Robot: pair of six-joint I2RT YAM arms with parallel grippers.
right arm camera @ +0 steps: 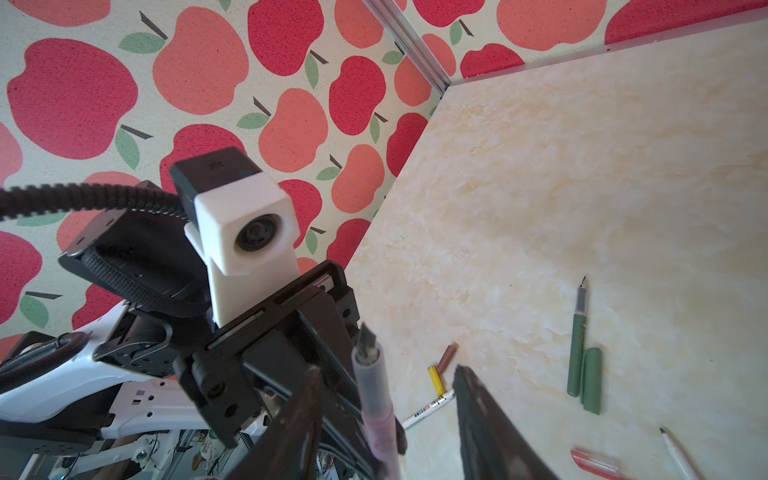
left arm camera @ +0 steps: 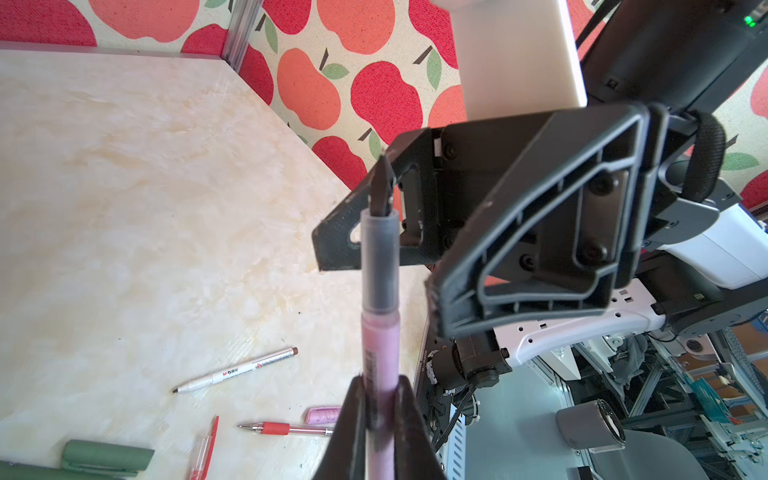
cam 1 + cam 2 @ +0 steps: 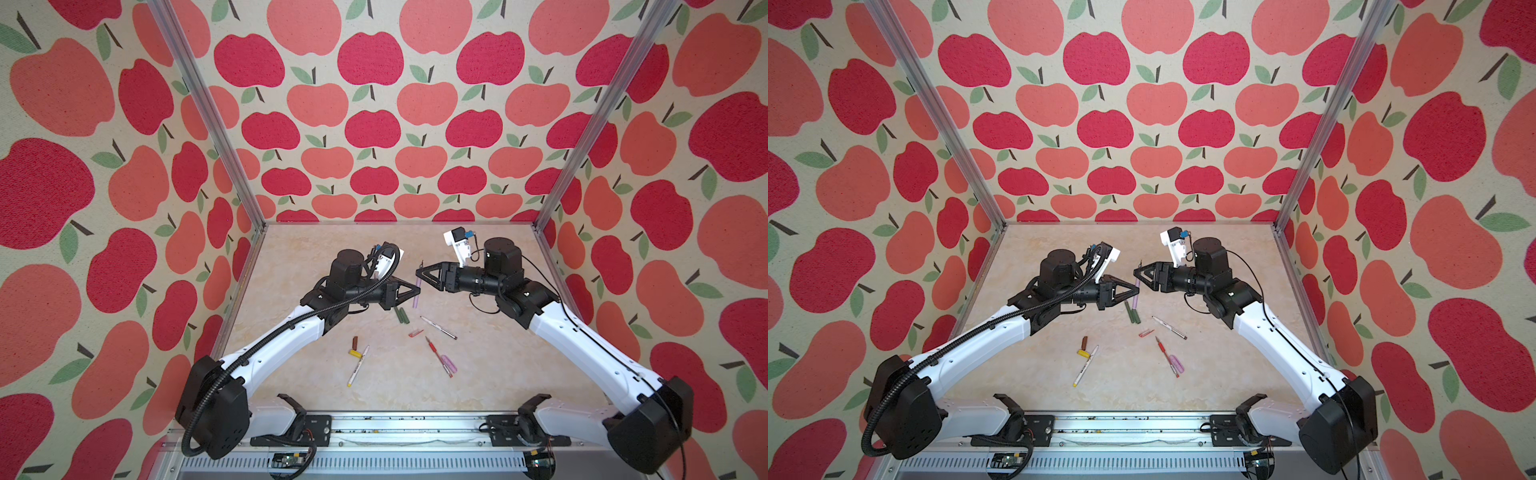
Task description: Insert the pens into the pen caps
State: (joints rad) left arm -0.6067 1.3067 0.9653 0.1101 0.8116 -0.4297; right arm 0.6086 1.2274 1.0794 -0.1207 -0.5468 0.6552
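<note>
My left gripper (image 3: pixel 417 289) (image 2: pixel 380 386) is shut on the lilac pen (image 3: pixel 415 300) (image 2: pixel 379 353) and holds it above the table, dark tip pointing away. My right gripper (image 3: pixel 419 273) (image 1: pixel 385 370) stands open around the pen's grey tip section (image 1: pixel 372 374), with a gap on each side. The lilac cap (image 3: pixel 449 363) lies on the table beside the red pen (image 3: pixel 438 356). Also on the table are the red cap (image 3: pixel 415 333), the dark green pen and cap (image 3: pixel 402 315), the brown cap (image 3: pixel 355 342) and the yellow cap (image 3: pixel 354 353).
A white pen with brown print (image 3: pixel 438 327) lies right of centre. A white pen with yellow print (image 3: pixel 358 365) lies near the yellow cap. Apple-patterned walls with metal posts (image 3: pixel 552 199) close in the marbled table (image 3: pixel 316 241). A rail (image 3: pixel 395 428) runs along the front edge.
</note>
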